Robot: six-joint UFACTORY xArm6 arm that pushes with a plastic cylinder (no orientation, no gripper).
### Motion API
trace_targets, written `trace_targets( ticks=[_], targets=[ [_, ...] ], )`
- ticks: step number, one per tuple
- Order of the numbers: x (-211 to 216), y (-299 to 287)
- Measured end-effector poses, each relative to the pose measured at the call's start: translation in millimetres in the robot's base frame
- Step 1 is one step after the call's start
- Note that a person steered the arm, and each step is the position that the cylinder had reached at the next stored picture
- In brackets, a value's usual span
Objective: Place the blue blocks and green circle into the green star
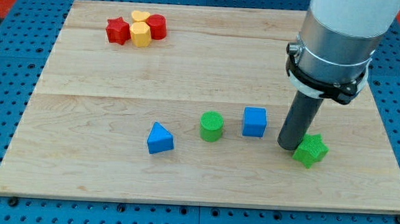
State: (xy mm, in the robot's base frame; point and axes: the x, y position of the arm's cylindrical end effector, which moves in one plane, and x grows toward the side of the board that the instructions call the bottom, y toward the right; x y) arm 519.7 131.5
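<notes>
my tip (289,145) touches green star (310,150), blue cube (254,122) beside

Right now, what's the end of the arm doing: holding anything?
My tip: a bare rod with no hand, holding nothing; it stands right beside the green star, on its left, with the blue cube further left.

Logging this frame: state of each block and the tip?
my tip: on the board, touching green star's left.
green star: flat, against the tip.
blue cube: upright, alone.
green circle: upright, alone.
blue triangle: flat, alone.
red and yellow blocks: clustered, top left.
</notes>
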Motion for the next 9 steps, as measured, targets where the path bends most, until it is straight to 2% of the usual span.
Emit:
trace_targets(
  ticks=[1,2,3,5,6,7,8,9],
  targets=[
    [-41,13],
    [-73,-8],
    [-52,-33],
    [-42,-125],
    [-28,-104],
    [-22,-48],
    [-17,-17],
    [-32,-62]
  ],
)
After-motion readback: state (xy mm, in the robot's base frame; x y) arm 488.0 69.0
